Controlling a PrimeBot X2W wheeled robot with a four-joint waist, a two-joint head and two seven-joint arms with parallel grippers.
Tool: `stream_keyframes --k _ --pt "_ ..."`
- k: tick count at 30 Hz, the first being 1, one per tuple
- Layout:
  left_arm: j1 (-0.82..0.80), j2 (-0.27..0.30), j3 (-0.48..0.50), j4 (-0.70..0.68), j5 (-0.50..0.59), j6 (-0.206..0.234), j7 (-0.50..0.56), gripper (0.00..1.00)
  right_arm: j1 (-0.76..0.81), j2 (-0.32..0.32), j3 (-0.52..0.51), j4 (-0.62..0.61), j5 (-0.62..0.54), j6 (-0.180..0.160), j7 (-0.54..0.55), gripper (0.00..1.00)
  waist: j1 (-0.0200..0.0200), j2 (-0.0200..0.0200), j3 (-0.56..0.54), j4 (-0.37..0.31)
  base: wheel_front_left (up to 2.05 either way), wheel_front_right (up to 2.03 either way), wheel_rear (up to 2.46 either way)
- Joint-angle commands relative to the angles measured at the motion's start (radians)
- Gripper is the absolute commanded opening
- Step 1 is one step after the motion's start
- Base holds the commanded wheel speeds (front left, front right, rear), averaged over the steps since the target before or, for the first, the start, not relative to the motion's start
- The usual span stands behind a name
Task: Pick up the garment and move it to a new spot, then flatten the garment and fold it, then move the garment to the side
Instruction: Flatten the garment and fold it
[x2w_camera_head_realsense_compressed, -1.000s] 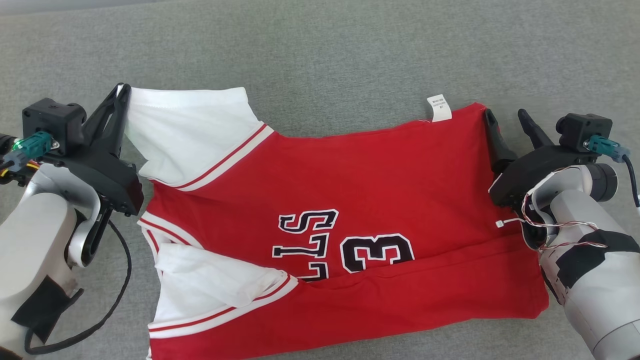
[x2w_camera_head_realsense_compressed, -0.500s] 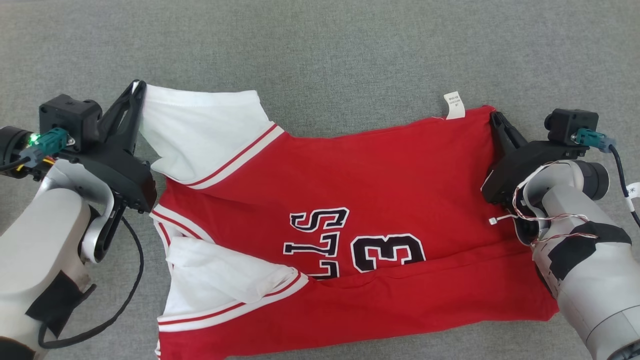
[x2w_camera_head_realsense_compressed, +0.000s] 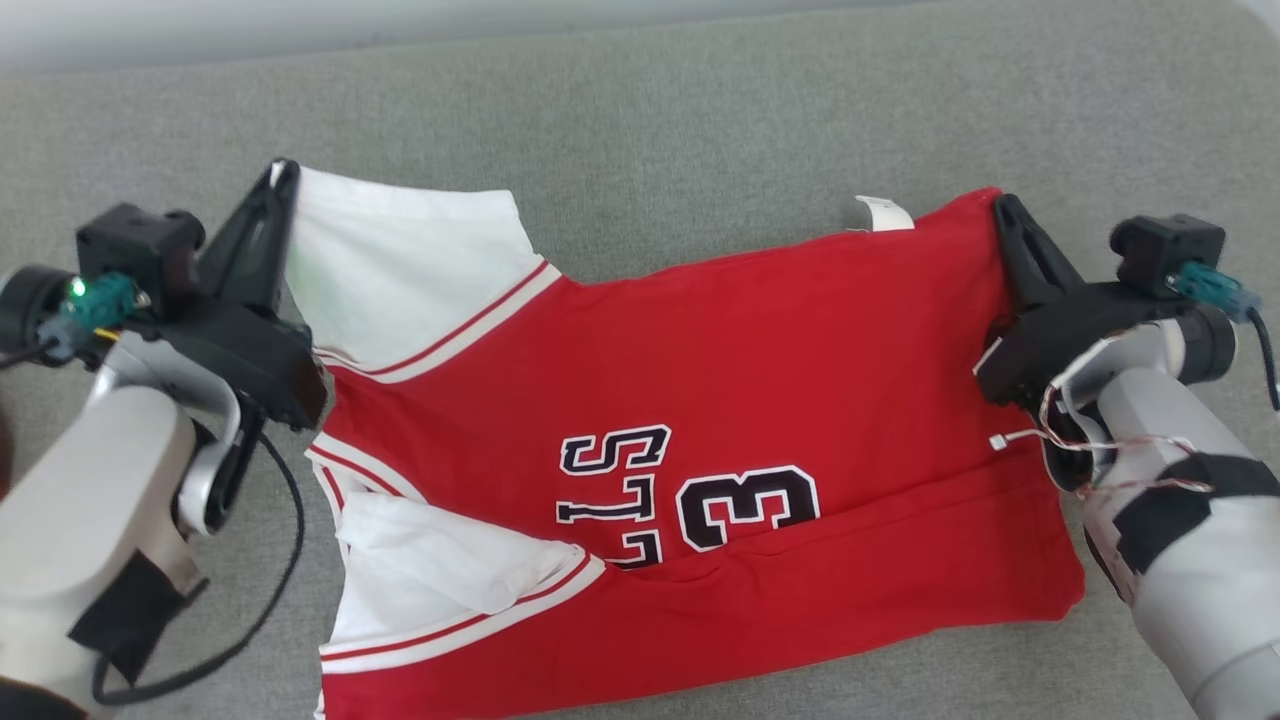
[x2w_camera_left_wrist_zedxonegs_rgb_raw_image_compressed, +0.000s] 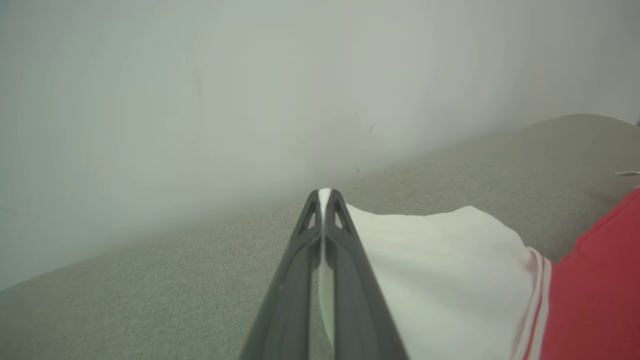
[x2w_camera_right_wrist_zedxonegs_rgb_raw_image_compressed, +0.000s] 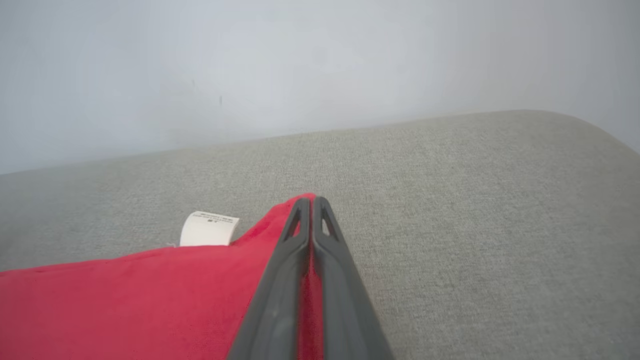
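Observation:
A red jersey (x2w_camera_head_realsense_compressed: 700, 400) with white sleeves and dark lettering lies spread on the grey fabric surface (x2w_camera_head_realsense_compressed: 650, 120), its near edge folded over. My left gripper (x2w_camera_head_realsense_compressed: 285, 172) is shut on the far corner of the white sleeve (x2w_camera_head_realsense_compressed: 400, 260); in the left wrist view white cloth (x2w_camera_left_wrist_zedxonegs_rgb_raw_image_compressed: 440, 270) shows pinched between the fingers of that gripper (x2w_camera_left_wrist_zedxonegs_rgb_raw_image_compressed: 325, 192). My right gripper (x2w_camera_head_realsense_compressed: 1003, 205) is shut on the jersey's far right corner, and the right wrist view shows red cloth (x2w_camera_right_wrist_zedxonegs_rgb_raw_image_compressed: 150, 300) held by the gripper (x2w_camera_right_wrist_zedxonegs_rgb_raw_image_compressed: 311, 201). A white label (x2w_camera_head_realsense_compressed: 880, 212) sticks out at the far edge.
The grey surface stretches well beyond the jersey on the far side, ending at a pale wall (x2w_camera_head_realsense_compressed: 300, 20). The label (x2w_camera_right_wrist_zedxonegs_rgb_raw_image_compressed: 207, 229) curls up beside my right fingers. A black cable (x2w_camera_head_realsense_compressed: 285, 560) loops off my left forearm.
Both grippers have carried their corners slightly farther away, lifting the far edge, while the head camera tilted. The right gripper was open 1.0 s ago and has been shut since 0.4 s ago.

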Motion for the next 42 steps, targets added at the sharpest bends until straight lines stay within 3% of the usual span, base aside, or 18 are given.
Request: stream_keyframes --k 1,2,7,12,21,25,34,42 --pt "0.028 -0.006 0.002 -0.010 -0.008 0.006 -0.011 0.00 0.039 -0.011 -0.026 -0.038 -0.016 -0.002 -0.004 0.00 0.0000 0.0000 -0.023 -0.003 0.00 0.00 0.00" --pt "0.072 -0.009 0.013 -0.045 -0.016 0.020 -0.029 0.00 0.114 -0.016 -0.092 -0.130 -0.050 -0.002 -0.004 0.00 0.0000 0.0000 -0.046 -0.002 0.00 0.00 0.00" --pt "0.163 -0.003 0.023 -0.125 -0.020 0.049 -0.045 0.00 0.241 -0.007 -0.178 -0.253 -0.100 -0.002 -0.002 0.00 0.0000 0.0000 -0.078 0.003 0.00 0.00 0.00" --pt "0.348 0.001 0.063 -0.285 -0.033 0.121 -0.054 0.00 0.432 0.028 -0.276 -0.406 -0.135 -0.002 -0.003 0.00 0.0000 0.0000 -0.107 0.016 0.00 0.00 0.00" --pt "0.595 -0.061 0.127 -0.448 0.003 0.181 -0.055 0.00 0.577 0.066 -0.363 -0.453 -0.132 -0.002 -0.003 0.00 0.0000 0.0000 -0.128 0.036 0.00 0.00 0.00" --pt "0.682 -0.100 0.176 -0.474 0.016 0.185 -0.055 0.00 0.612 0.074 -0.396 -0.457 -0.130 -0.002 -0.003 0.00 0.0000 0.0000 -0.133 0.040 0.00 0.00 0.00" --pt "0.817 -0.197 0.279 -0.454 0.059 0.133 -0.055 0.00 0.707 0.105 -0.490 -0.505 -0.105 -0.002 -0.003 0.00 0.0000 0.0000 -0.149 0.055 0.00 0.00 0.00" --pt "0.877 -0.253 0.313 -0.375 0.114 0.089 -0.055 0.00 0.760 0.119 -0.488 -0.475 -0.101 -0.002 -0.003 0.00 0.0000 0.0000 -0.166 0.055 0.00 0.00 0.00"
